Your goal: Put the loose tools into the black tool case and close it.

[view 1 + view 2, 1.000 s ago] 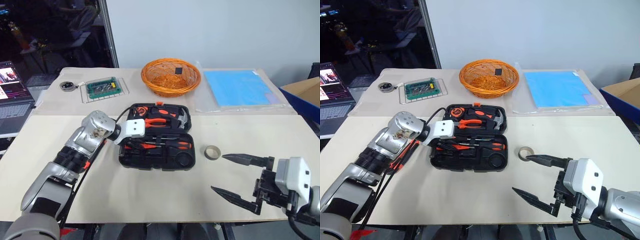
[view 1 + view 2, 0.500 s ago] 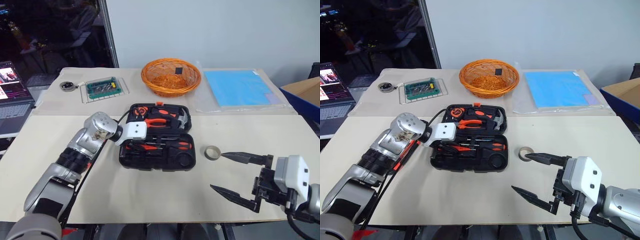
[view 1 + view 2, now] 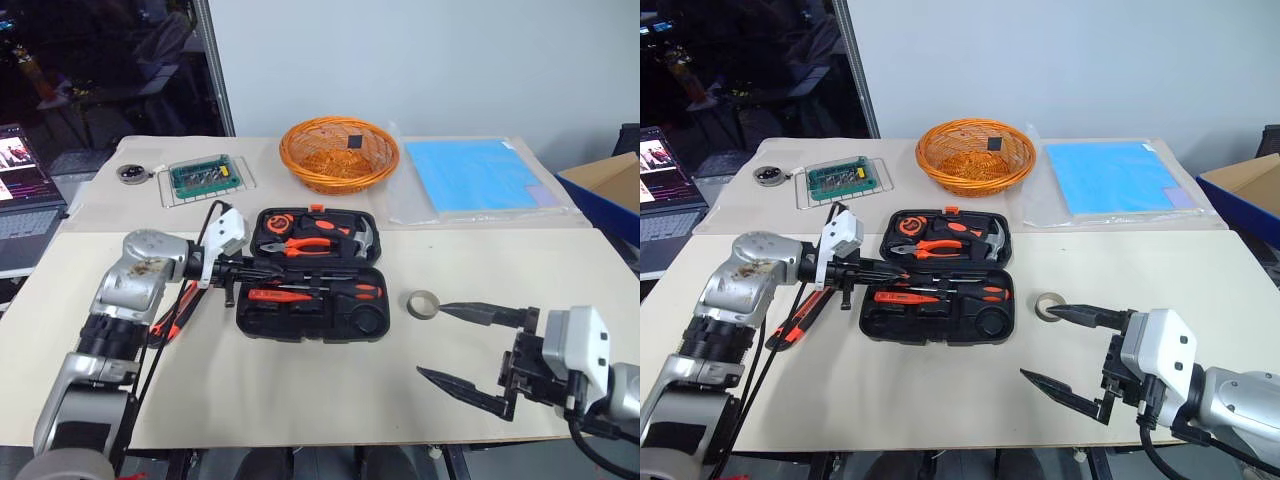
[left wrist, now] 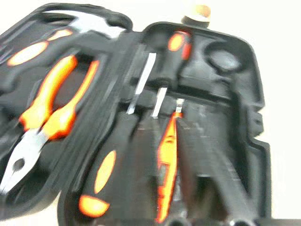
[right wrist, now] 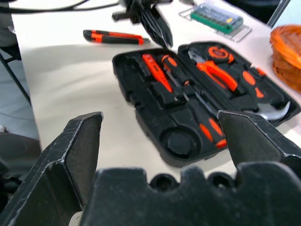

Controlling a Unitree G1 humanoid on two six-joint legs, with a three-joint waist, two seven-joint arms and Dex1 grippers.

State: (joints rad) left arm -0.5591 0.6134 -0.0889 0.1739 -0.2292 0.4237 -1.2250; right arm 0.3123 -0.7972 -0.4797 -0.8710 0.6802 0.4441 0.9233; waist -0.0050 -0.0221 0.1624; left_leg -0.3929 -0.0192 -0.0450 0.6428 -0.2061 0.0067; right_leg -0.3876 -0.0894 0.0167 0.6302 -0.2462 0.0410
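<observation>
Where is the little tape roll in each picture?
Left eye view: tape roll on the table, right of the open case.
Right eye view: same spot, just beyond the right gripper's far finger.
Left wrist view: past the case's far edge.
Right wrist view: not visible.
Shared landmark: the case's round empty recess.

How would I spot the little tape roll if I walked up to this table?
Start at the open black tool case in the middle of the table. Just off its right end, lying flat on the bare tabletop, is the tape roll. It is a small greyish ring, the only round, hollow thing beside the case, near the tip of the right gripper.
</observation>
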